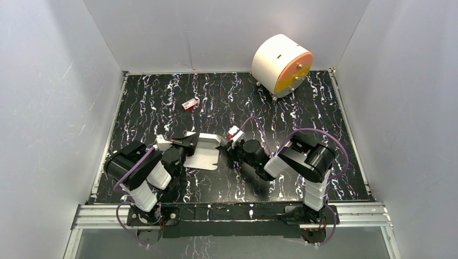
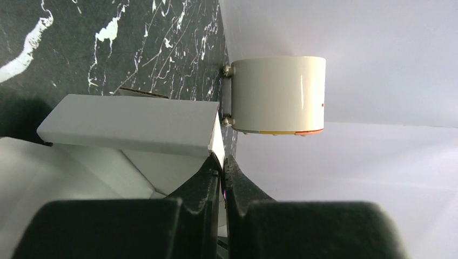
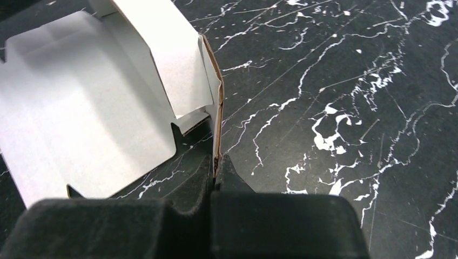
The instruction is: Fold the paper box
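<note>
The paper box (image 1: 204, 154) is a white die-cut cardboard sheet, partly folded, lying on the black marbled table between my two arms. My left gripper (image 1: 187, 143) is at its left side. In the left wrist view it (image 2: 222, 163) is shut on a thin upright panel of the paper box (image 2: 129, 121). My right gripper (image 1: 230, 141) is at the sheet's right side. In the right wrist view it (image 3: 217, 163) is shut on the brown-edged raised flap of the paper box (image 3: 81, 108), whose flat base lies on the table to the left.
A big white cylinder with an orange face (image 1: 282, 65) stands at the back right and shows in the left wrist view (image 2: 278, 94). A tiny red item (image 1: 189, 104) lies behind the sheet. White walls enclose the table (image 1: 324, 135) on three sides.
</note>
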